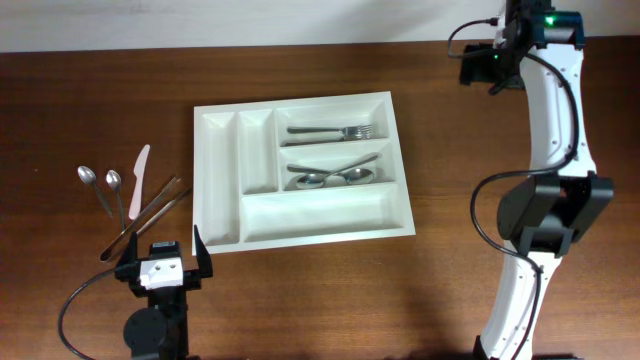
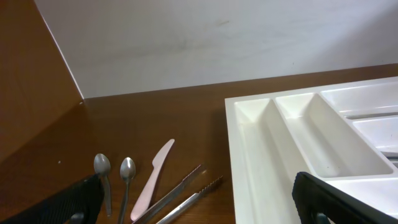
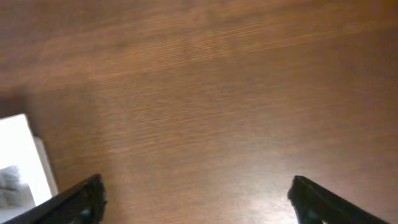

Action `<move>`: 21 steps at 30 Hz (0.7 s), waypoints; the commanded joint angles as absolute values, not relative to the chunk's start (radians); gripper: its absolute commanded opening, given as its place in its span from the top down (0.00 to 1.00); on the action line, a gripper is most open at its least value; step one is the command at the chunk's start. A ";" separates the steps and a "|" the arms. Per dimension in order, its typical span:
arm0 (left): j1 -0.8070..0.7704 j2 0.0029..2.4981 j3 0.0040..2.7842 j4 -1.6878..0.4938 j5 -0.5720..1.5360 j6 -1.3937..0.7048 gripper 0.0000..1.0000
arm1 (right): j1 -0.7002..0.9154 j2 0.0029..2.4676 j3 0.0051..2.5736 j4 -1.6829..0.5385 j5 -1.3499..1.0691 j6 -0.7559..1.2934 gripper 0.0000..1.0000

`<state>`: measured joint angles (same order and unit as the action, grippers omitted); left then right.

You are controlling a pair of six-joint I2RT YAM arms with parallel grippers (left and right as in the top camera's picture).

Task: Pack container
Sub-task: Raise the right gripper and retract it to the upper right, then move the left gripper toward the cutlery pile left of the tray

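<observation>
The container [image 1: 224, 180] is a white cutlery tray lying mid-table. Forks [image 1: 332, 131] lie in its upper wide compartment and spoons [image 1: 336, 178] in the middle one. The bottom wide compartment and the two narrow slots hold nothing. My left gripper [image 1: 165, 252] is open near the front edge, left of the tray's near corner, with nothing between its fingers. In the left wrist view the container [image 2: 239, 149] is on the right. My right gripper [image 3: 196, 190] hangs open and empty over bare wood, with the container's edge [image 3: 18, 137] at far left.
Left of the tray lie two spoons [image 1: 88, 177] [image 1: 114, 181], a pink knife [image 1: 138, 180] and metal tongs [image 1: 148, 213]. In the left wrist view the tongs [image 2: 186, 190] and the knife [image 2: 155, 174] lie just ahead of my left fingers. The right arm [image 1: 550, 120] rises along the table's right side.
</observation>
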<state>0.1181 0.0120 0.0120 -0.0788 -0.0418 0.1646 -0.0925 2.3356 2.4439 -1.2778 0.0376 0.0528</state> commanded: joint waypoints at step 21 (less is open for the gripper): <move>0.116 0.006 0.021 0.088 0.041 0.054 0.01 | -0.106 2.399 2.437 -1.275 -0.078 0.012 0.01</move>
